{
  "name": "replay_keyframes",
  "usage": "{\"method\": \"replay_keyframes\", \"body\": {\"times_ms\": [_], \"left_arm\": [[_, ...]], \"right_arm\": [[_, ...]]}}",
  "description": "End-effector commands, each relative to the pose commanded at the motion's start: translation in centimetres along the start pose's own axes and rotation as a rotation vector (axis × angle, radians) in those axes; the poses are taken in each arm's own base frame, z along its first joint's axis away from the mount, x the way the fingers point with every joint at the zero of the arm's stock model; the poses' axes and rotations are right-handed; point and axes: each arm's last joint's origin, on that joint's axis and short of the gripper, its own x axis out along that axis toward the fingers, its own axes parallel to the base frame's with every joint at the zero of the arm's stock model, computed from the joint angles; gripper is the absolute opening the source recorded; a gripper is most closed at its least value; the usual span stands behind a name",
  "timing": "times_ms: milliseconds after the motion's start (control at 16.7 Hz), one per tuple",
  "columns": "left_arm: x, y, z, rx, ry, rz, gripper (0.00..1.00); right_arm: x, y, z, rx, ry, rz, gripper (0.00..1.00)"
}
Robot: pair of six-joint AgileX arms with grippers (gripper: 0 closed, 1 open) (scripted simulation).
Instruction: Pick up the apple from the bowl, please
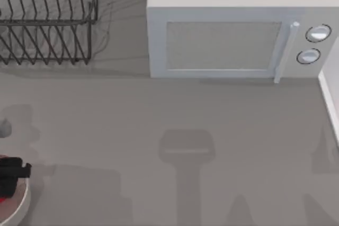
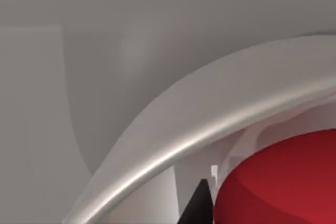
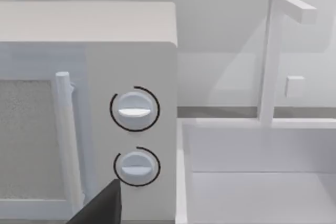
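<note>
The white bowl [image 1: 22, 205] sits at the table's near left corner, partly cut off by the edge of the top view. My left gripper [image 1: 11, 175] hangs low over it, and a sliver of the red apple [image 1: 2, 200] shows just beneath. In the left wrist view the bowl's thick rim [image 2: 173, 140] curves across, and the apple [image 2: 283, 182] lies inside, very close. A black part of that gripper reaches down right beside the apple. My right gripper [image 3: 100, 208] is parked facing the microwave's right end, far from the bowl.
A white microwave [image 1: 233, 30] stands at the back middle, with its handle and two knobs [image 3: 134, 109] at its right end. A wire dish rack [image 1: 47, 19] fills the back left. A white sink with a tap [image 3: 273, 56] lies to the right of the microwave.
</note>
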Motion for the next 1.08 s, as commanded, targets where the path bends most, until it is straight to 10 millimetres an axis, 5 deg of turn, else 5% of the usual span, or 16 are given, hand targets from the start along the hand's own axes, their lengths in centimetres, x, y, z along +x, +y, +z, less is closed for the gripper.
{"method": "replay_keyframes", "body": {"times_ms": [180,420,780,1080], "left_arm": [[-3.5,0.2,1.8,0.000,0.009,-0.001,0.00],[-10.8,0.2,3.3,0.000,0.031,-0.004,0.00],[-21.3,-0.4,1.1,0.000,0.014,-0.002,0.00],[-23.7,-0.7,-0.2,0.000,-0.007,0.001,0.00]], "right_arm": [[0.0,0.0,0.0,0.000,0.000,0.000,1.00],[0.0,0.0,0.0,0.000,0.000,0.000,1.00],[0.0,0.0,0.0,0.000,0.000,0.000,1.00],[0.0,0.0,0.0,0.000,0.000,0.000,1.00]]}}
